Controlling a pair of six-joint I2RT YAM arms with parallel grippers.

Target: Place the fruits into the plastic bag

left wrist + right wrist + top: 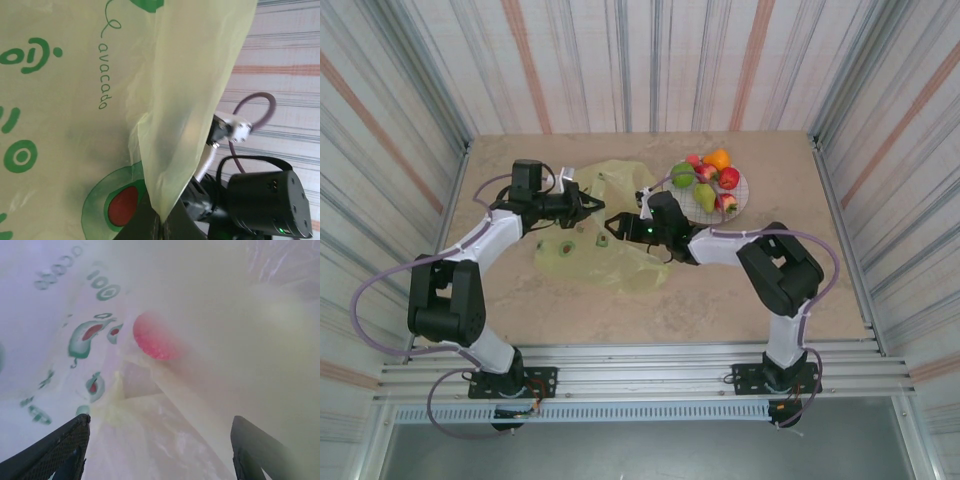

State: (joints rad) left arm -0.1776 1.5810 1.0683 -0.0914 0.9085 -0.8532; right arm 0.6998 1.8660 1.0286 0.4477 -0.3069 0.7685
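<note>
The yellow-green plastic bag [620,255] with avocado prints lies mid-table. My left gripper [583,208] is shut on a fold of the plastic bag's edge [175,150] and holds it up; the pinch is at the left gripper [163,229]. My right gripper [616,222] reaches into the bag mouth, its jaws open and empty, seen as the right gripper [157,455]. A red fruit [155,337] lies blurred inside the bag beyond the fingertips [55,447]. On the plate [744,196] sit an orange [718,158], a green apple [682,175], a pear [704,197] and red apples [729,178].
The white grid plate stands at the back right, just right of the bag. Striped walls close in the table on three sides. A metal rail [640,365] runs along the near edge by the arm bases. The right arm's body [265,200] sits close to the held bag edge.
</note>
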